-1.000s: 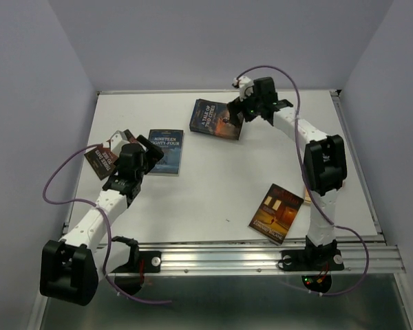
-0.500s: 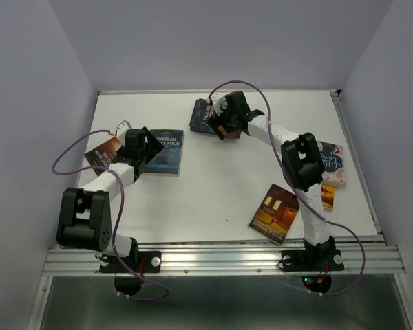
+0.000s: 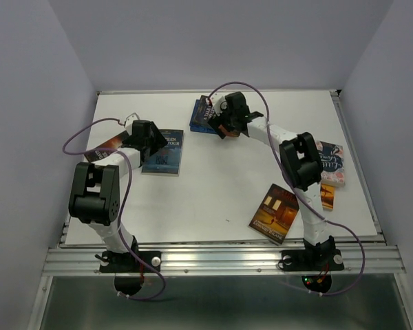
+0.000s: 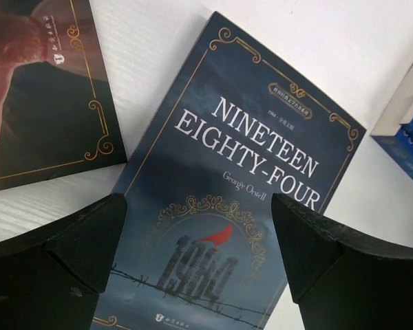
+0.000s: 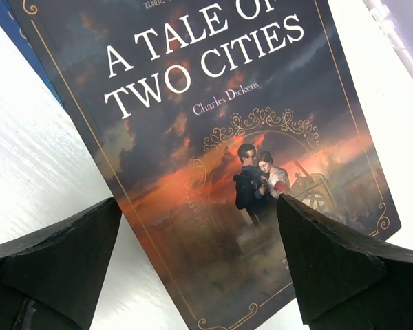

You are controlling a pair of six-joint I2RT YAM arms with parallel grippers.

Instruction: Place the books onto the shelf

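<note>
Several books lie flat on the white table [image 3: 213,185]. My left gripper [image 3: 149,137] hovers open over the dark blue "Nineteen Eighty-Four" [image 3: 165,155]; in the left wrist view its cover [image 4: 241,199] fills the gap of the gripper [image 4: 199,237], untouched. My right gripper [image 3: 227,125] hangs open over "A Tale of Two Cities" [image 3: 204,113], whose cover [image 5: 220,137] shows between the spread fingers of the gripper [image 5: 199,240]. It rests on a blue book [image 5: 14,34]. The shelf is out of view.
A dark red-brown book [image 3: 102,150] lies left of my left gripper, also in the left wrist view [image 4: 41,89]. An orange-brown book [image 3: 275,213] lies near the front right. A pale pink-and-white book [image 3: 332,163] sits by the right edge over an orange one [image 3: 327,196].
My right gripper swung left and down over "A Tale of Two Cities". My left arm folded up, bringing its gripper slightly back and right over "Nineteen Eighty-Four". No book moved except "A Tale of Two Cities", which shifted slightly right.
</note>
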